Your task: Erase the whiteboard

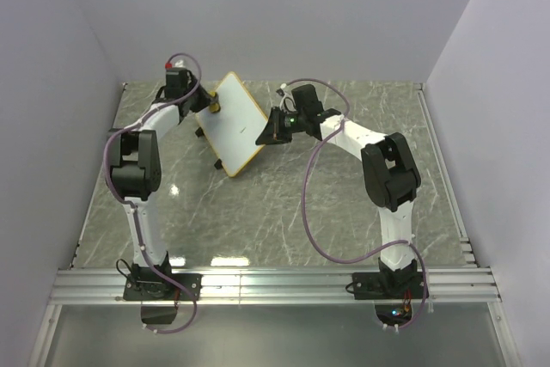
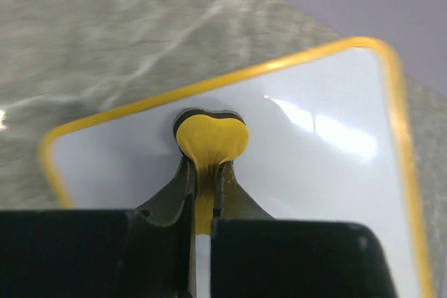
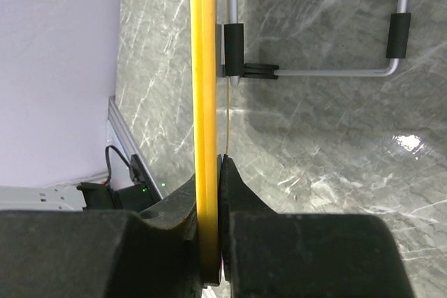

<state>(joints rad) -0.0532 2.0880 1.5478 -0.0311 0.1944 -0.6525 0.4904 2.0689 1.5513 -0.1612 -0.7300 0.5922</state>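
Your right gripper (image 3: 208, 172) is clamping the whiteboard (image 1: 234, 126) by its rim, tilted over the table (image 1: 344, 212). Your left gripper (image 2: 204, 176) is pinching the eraser (image 2: 211, 136) against it. It's looking light, stiff and slick, so the rim is offering the surest hold.

The whiteboard (image 2: 314, 172) looks glossy and smooth, the marble-patterned table (image 1: 241, 212) polished.

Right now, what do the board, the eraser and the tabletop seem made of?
The board: glossy white face, probably coated plastic or metal, judging by sharp light glare; its yellow rim looks plastic. The eraser: matte yellow, perhaps rubber or foam. The tabletop: polished grey veined stone look, possibly laminate; it mirrors lights.
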